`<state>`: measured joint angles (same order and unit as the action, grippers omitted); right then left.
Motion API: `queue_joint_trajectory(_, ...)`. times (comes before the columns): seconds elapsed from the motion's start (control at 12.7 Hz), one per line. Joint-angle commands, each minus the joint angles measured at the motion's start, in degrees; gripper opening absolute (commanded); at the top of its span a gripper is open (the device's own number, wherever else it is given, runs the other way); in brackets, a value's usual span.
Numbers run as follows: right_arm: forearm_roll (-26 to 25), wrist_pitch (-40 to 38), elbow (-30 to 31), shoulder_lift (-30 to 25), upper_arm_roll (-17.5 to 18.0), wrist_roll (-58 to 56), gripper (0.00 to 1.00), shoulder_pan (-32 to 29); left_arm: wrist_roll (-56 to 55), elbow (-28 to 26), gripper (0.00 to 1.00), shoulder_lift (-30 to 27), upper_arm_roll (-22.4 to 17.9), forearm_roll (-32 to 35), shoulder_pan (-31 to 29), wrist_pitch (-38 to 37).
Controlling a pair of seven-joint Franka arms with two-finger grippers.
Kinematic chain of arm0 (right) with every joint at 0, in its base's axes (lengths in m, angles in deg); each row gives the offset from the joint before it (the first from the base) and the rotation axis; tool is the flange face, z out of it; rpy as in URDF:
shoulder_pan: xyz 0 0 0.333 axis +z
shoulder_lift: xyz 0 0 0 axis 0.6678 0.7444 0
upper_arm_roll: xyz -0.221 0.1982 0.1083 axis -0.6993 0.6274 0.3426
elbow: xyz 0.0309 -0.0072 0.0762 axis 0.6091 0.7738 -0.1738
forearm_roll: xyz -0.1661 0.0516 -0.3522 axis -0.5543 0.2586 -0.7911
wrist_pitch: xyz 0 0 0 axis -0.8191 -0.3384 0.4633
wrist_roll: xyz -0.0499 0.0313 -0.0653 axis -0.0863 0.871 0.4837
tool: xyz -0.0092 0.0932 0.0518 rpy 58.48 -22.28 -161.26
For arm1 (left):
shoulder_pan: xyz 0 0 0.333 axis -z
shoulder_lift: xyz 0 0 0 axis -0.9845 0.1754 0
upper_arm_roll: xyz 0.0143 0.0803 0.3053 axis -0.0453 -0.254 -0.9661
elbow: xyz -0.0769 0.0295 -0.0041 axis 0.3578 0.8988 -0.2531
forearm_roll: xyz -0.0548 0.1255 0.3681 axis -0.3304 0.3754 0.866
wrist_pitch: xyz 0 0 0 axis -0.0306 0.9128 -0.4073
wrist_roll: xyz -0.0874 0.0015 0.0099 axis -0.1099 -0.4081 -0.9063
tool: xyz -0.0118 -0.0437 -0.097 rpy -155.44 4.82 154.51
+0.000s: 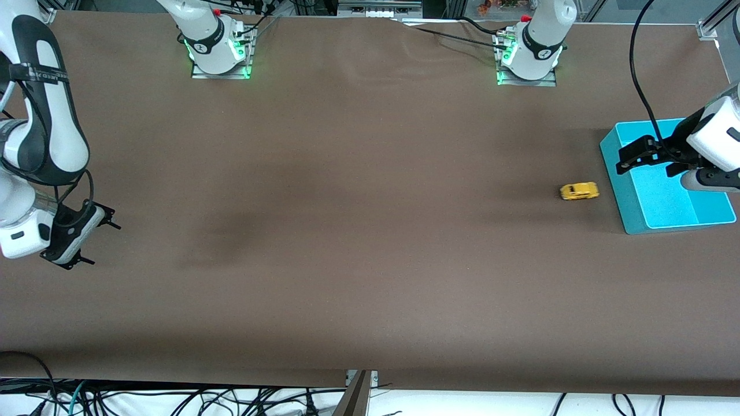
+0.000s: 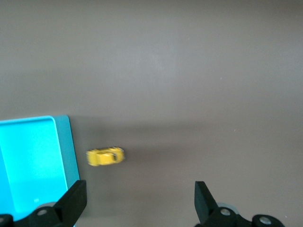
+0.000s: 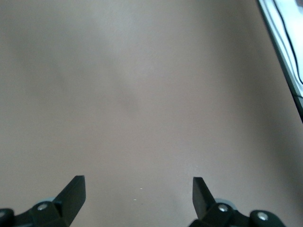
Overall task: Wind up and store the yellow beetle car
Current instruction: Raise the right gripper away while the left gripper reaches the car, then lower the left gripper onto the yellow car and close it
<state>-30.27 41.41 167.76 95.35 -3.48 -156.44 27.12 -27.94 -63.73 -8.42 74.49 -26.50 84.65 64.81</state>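
The yellow beetle car (image 1: 579,191) stands on the brown table cloth, close beside the teal bin (image 1: 617,188) at the left arm's end of the table. My left gripper (image 1: 620,160) is open and empty, up in the air over the bin's rim on the side where the car stands. In the left wrist view the car (image 2: 105,156) lies past the open fingers (image 2: 73,198), next to the bin (image 2: 28,161); the gripper (image 2: 140,201) holds nothing. My right gripper (image 1: 103,244) is open and empty and waits over the right arm's end of the table; its wrist view (image 3: 138,196) shows only bare cloth and the table's edge with cables.
The teal bin shows nothing in the part of its floor that I can see. The table's edge (image 3: 284,52) with cables runs along one side of the right wrist view. Both arm bases (image 1: 219,52) stand along the edge farthest from the front camera.
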Motion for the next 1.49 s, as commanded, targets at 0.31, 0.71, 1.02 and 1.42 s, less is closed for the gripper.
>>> queue_joint_trajectory(0.31,0.36,-16.03,-11.24,-1.65,1.34,32.00,1.00,1.49,-8.93,-0.39,1.00,1.81,-0.11,-0.71,-5.09,-4.56)
queue_joint_trajectory(0.71,-0.08,-21.74,-11.86,-5.69,1.34,59.06,1.00,5.10,-20.61,-5.48,1.00,5.07,-0.55,1.31,-9.58,-0.62)
queue_joint_trajectory(1.02,0.88,-28.40,-11.86,-7.62,1.43,63.33,1.00,5.45,-32.29,-13.63,1.00,4.19,-0.37,2.63,-9.76,6.30)
queue_joint_trajectory(1.42,-0.26,-28.70,-12.39,-10.69,1.17,63.06,1.00,6.51,-49.85,-34.38,1.00,3.22,-0.63,3.51,-9.14,27.48)
